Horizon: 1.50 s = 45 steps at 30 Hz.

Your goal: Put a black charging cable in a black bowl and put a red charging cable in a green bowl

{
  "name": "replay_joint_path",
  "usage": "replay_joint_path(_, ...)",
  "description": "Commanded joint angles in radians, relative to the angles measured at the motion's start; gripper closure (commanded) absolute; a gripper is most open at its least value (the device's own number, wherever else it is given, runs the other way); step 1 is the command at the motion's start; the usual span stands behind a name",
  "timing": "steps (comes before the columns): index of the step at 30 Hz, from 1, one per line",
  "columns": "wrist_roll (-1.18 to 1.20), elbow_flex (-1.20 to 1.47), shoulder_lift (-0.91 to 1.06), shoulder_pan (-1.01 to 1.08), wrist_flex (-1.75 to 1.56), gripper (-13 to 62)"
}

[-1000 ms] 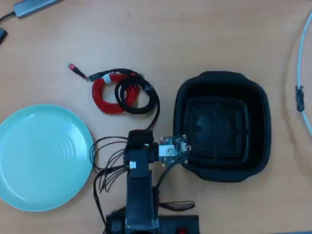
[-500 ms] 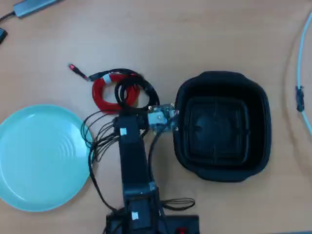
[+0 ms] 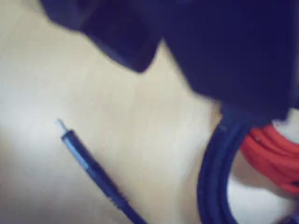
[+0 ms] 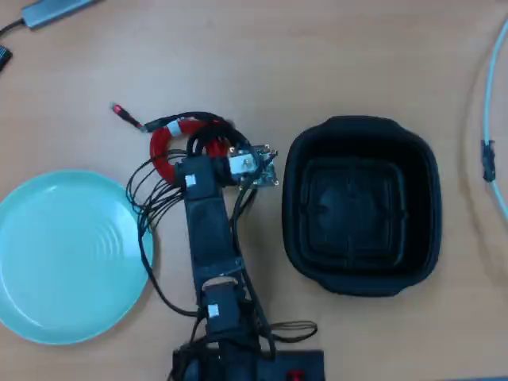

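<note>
In the overhead view my gripper (image 4: 208, 155) hangs over the two overlapping coils at the table's centre left. The red charging cable (image 4: 162, 148) shows to its left, with a red plug end (image 4: 119, 110) stretched out. Only an arc of the black charging cable (image 4: 213, 135) shows past the arm. The blurred wrist view has the black charging cable's coil (image 3: 212, 172), its plug end (image 3: 74, 144) and the red charging cable (image 3: 271, 151) under two dark jaws. Their gap is unclear. The black bowl (image 4: 300, 167) stands empty at right. At left, the green bowl (image 4: 48, 206) is also empty.
My loose black wires (image 4: 151, 202) spill left of the arm toward the green bowl's rim. The arm's base (image 4: 238, 361) sits at the bottom edge. A grey device (image 4: 55, 9) lies top left. A pale cable (image 4: 492, 95) with a dark plug (image 4: 487, 159) curves along the right edge.
The arm has swung left and away from the black bowl's near-left rim and stretched out over the red and black coils. The cables and both bowls have not moved.
</note>
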Motion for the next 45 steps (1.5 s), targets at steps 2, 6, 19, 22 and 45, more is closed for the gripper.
replay_joint_path(2, 0.025, -0.089, -0.043, -0.002, 0.049, 26.7)
replay_joint_path(6, 0.032, -0.158, -0.126, -0.021, 0.052, 18.5)
replay_joint_path(19, 0.129, -0.235, -0.264, -0.028, 0.063, 12.9)
replay_joint_path(22, 0.166, -0.239, -0.298, -0.029, 0.060, 12.9)
replay_joint_path(45, 0.287, -0.242, -0.431, -0.034, 0.032, 13.8)
